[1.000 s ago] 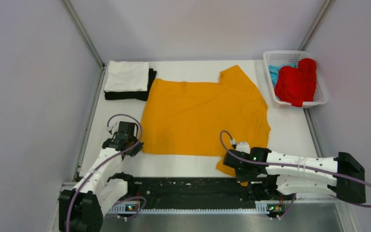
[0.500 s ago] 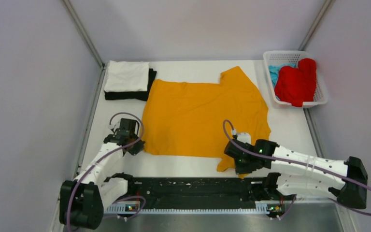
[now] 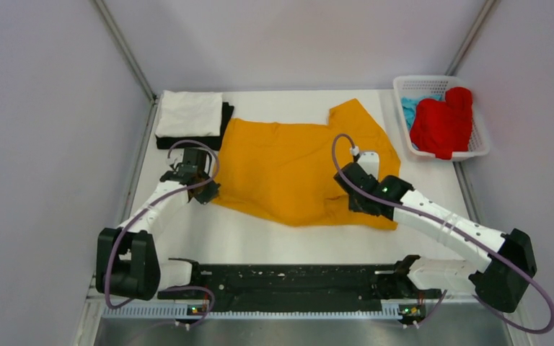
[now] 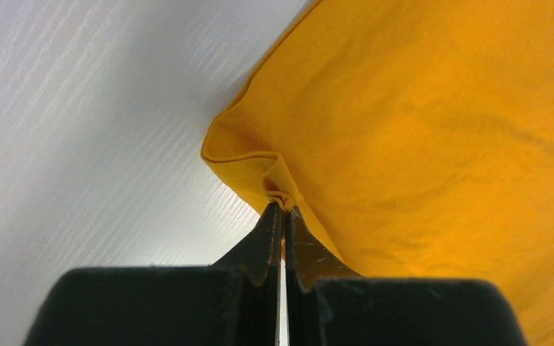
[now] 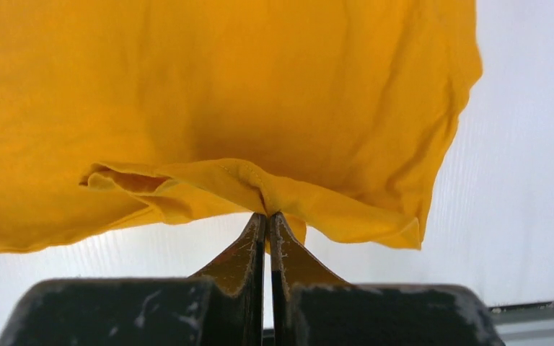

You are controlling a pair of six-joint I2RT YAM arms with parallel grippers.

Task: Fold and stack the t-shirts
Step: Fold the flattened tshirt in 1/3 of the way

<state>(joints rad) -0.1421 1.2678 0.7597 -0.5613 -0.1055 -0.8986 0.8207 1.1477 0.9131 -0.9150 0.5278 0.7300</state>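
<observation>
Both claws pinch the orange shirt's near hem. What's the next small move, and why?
Probably carry left claw and right claw together toward the far edge: each is shut on the hem of the orange shirt, whose fold reaches only partway across.

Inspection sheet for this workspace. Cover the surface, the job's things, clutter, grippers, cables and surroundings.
Surface: white table, no spills or marks seen.
Job's things: mustard shirt spread mid-table, near hem pinched at both ends; folded white shirt stacked on black shirt at far left; red shirt and light blue shirt unfolded in the basket at far right.
Clutter: nothing seen.
Grippers: left gripper and right gripper each shut on the mustard hem.
Cables: left purple cable and right purple cable loop at the wrists; no snag seen.
Surroundings: plain walls, metal frame posts.
</observation>
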